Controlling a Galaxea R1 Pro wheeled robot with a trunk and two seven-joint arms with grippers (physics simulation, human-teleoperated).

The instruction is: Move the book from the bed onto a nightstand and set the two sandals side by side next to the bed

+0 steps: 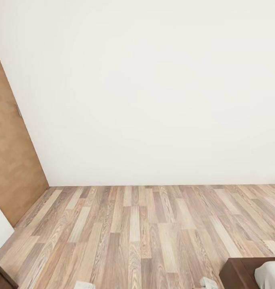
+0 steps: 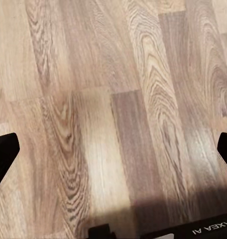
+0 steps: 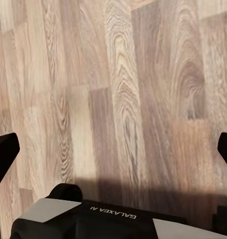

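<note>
View: I'm facing white wall (image 1: pixel 153 88), wood floor (image 1: pixel 133 224); bed (image 1: pixel 270 275) corner showing.
Pincers: left pincer (image 2: pixel 113 149), right pincer (image 3: pixel 113 154) hanging wide open, empty.
Handling: I'm guessing book's light, stiff; grip by edge.

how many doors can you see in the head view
1. The brown wooden door stands at the left edge of the head view, meeting the white wall at the corner above the wood-plank floor. Others may lie outside the frame.
</note>
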